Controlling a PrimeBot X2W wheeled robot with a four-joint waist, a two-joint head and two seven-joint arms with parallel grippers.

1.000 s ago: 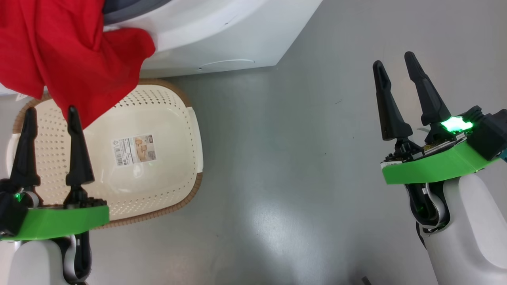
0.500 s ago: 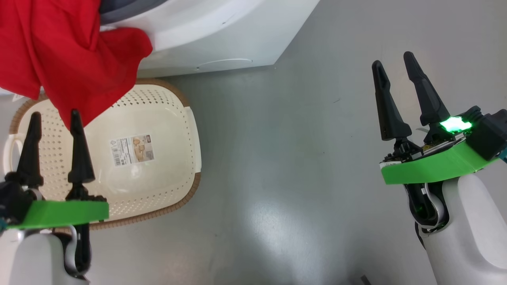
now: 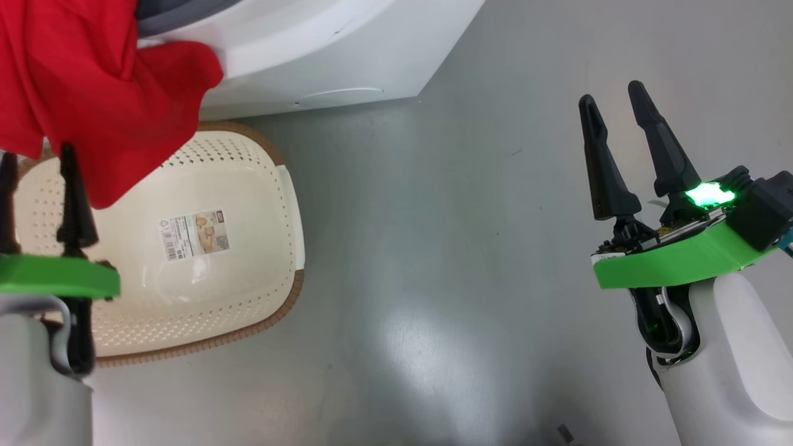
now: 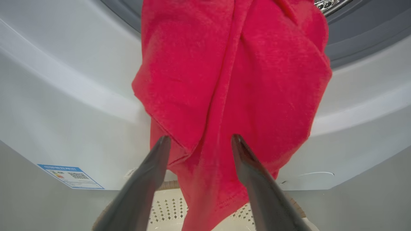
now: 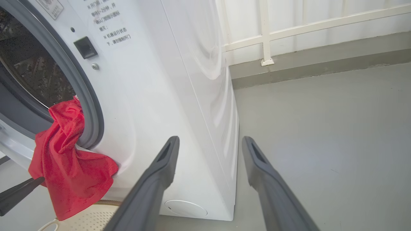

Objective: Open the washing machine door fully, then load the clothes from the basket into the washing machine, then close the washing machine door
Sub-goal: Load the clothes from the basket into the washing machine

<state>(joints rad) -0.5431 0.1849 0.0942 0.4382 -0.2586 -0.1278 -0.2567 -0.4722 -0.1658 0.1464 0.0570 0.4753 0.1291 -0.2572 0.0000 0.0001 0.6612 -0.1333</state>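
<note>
Front of a big white boxy front-loading washing machine [image 5: 179, 96] standing on a smooth grey floor [image 3: 433, 248]. A soft plain red fabric garment [image 4: 231, 80] hangs out of the perforated steel drum [image 5: 32, 67], draped over the grey rubber gasket [image 5: 93, 106] and down the white front panel; its lowest corner hangs above the small cream-white perforated plastic basket [image 3: 248, 260] with a brown woven-look rim, which sits on the floor just in front of the machine, a printed label sticker [image 3: 193, 234] showing on its bottom. The left gripper [image 4: 200, 137] is raised over the basket, its two long dark fingers spread apart and pointing at the lower part of the hanging garment; nothing is pinched between them, and whether the tips touch the fabric cannot be told. The right gripper [image 5: 208, 138] is held well apart to the right, above bare floor beside the machine's corner, its fingers likewise spread and holding nothing. A blue energy sticker [image 4: 70, 176] and a small round service flap [image 5: 185, 208] mark the lower front panel.
</note>
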